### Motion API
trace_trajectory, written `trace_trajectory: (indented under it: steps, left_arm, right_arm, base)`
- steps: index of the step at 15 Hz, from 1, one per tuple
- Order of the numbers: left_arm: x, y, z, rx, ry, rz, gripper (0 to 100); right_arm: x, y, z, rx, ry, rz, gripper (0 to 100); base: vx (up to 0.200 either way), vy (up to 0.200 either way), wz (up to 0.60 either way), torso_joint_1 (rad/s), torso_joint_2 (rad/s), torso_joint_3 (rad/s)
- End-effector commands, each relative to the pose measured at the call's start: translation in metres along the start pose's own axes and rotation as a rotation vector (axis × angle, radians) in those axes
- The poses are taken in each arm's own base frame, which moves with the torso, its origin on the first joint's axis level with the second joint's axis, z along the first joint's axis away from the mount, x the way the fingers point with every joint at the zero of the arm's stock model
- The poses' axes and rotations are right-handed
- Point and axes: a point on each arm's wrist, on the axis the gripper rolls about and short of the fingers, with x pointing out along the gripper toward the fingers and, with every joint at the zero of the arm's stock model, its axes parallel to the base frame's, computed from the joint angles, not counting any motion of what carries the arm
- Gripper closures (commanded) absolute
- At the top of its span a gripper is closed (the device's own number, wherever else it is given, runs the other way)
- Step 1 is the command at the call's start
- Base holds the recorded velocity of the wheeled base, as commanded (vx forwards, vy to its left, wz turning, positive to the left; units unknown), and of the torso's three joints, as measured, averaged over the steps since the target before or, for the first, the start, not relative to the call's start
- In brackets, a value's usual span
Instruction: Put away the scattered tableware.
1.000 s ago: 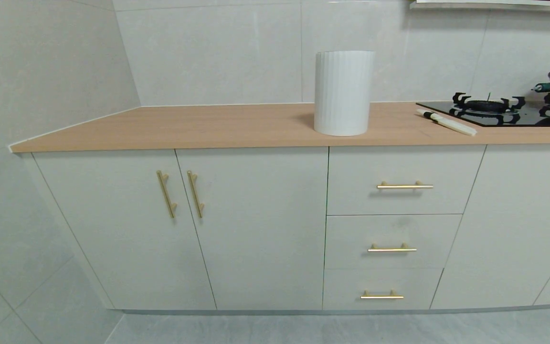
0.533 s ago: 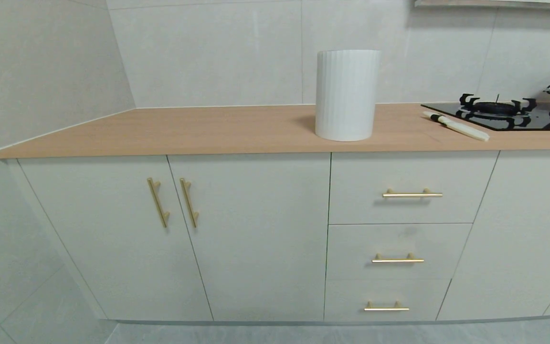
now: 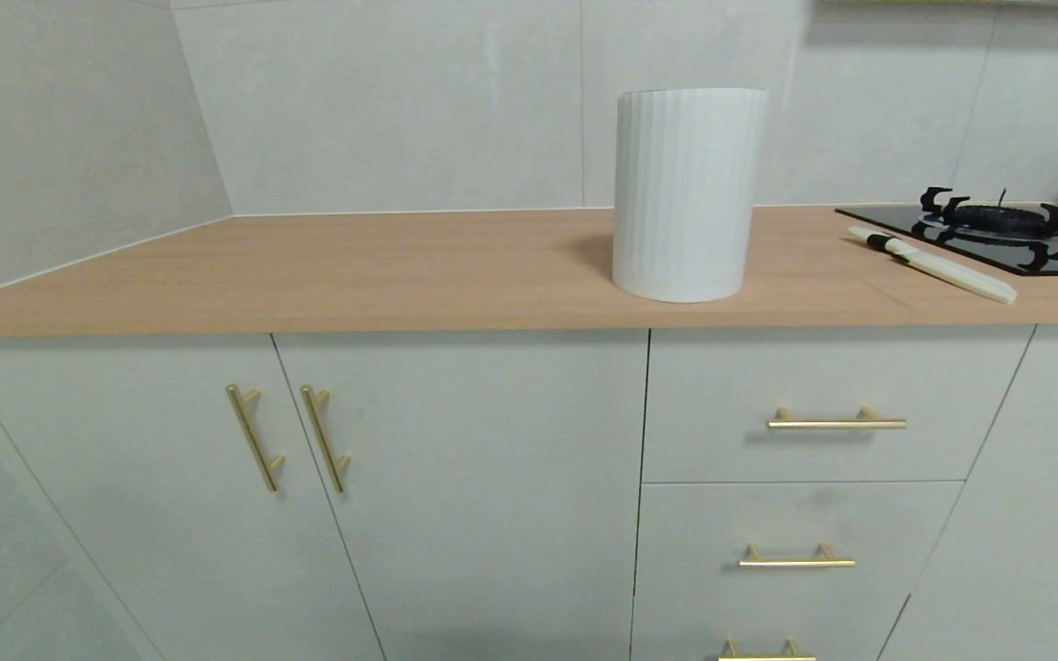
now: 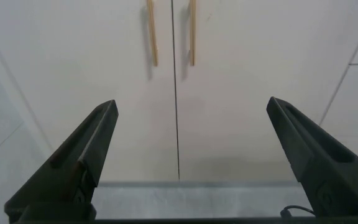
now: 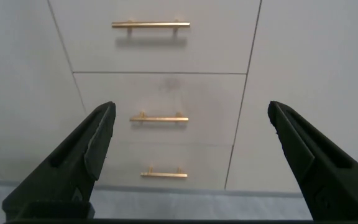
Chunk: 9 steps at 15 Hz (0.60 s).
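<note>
Holder: upright on desk.
Knife: right of holder.
Left gripper: fingers spread, empty.
Right gripper: fingers spread, empty.

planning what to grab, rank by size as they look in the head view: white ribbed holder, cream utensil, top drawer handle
1. white ribbed holder, largest.
2-3. cream utensil and top drawer handle: both slim and similar; the handle is nearer the camera, so unranked.

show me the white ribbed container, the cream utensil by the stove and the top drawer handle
white ribbed container (image 3: 687, 197), head view, middle of its ribbed side
cream utensil (image 3: 942, 268), head view, midway along its pale shaft
top drawer handle (image 3: 837, 422), head view, centre of the gold bar
</note>
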Motion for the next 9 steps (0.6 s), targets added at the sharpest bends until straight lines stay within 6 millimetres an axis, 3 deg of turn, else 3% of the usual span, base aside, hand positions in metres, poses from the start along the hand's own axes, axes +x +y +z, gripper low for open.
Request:
trace_trajectory:
  steps: [1, 6, 9]
  left_arm:
    - [0.0000, 0.0000, 0.0001, 0.000, -0.001, 0.000, 0]
    - [0.0000, 0.0000, 0.0001, 0.000, -0.001, 0.000, 0]
    - [0.0000, 0.0000, 0.0001, 0.000, -0.001, 0.000, 0]
  right_arm:
    - [0.0002, 0.0000, 0.0001, 0.000, 0.002, 0.001, 0]
    - [0.0002, 0.0000, 0.0001, 0.001, 0.002, 0.001, 0]
    - [0.0002, 0.0000, 0.0001, 0.001, 0.002, 0.001, 0]
  base:
    - [0.200, 0.000, 0.00, 0.002, 0.00, 0.002]
    - [0.200, 0.000, 0.00, 0.003, 0.00, 0.000]
    - [0.000, 0.000, 0.00, 0.000, 0.00, 0.000]
